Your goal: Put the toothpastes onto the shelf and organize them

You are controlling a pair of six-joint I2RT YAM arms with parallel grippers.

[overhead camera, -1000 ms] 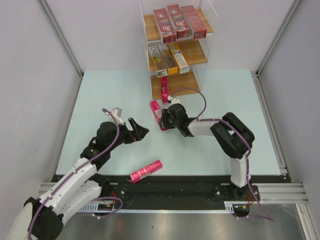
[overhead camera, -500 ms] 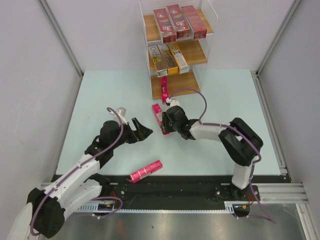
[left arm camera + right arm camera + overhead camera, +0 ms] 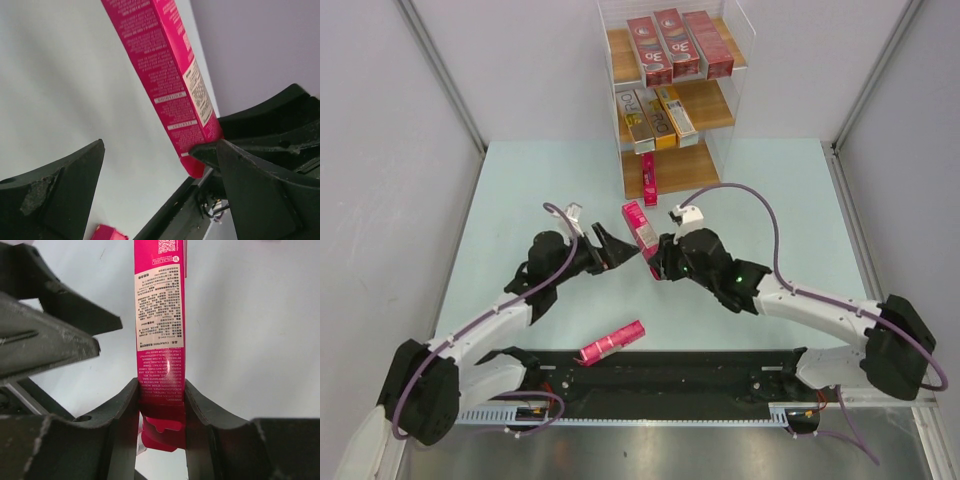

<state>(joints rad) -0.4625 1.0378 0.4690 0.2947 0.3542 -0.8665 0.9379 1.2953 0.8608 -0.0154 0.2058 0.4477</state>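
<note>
Toothpastes mostly sit on the shelf (image 3: pixel 705 105): three dark red cartons (image 3: pixel 678 45) on the top board, three gold and silver cartons (image 3: pixel 658 117) on the middle, and a shelved pink carton (image 3: pixel 648 178) on the lowest. A lifted pink carton (image 3: pixel 640 227) hangs above the table (image 3: pixel 520 190), between the two arms. The right gripper (image 3: pixel 657 262) has its jaws clamped on that box's lower end, so most of its length juts out free (room for a second grip). The left gripper (image 3: pixel 608 250) sits close beside it, jaws spread fully and holding nothing. It is aimed at the box, probably for a handover or a regrip. A loose pink carton (image 3: pixel 612 342) lies near the table's front edge, not yet shelved.
</note>
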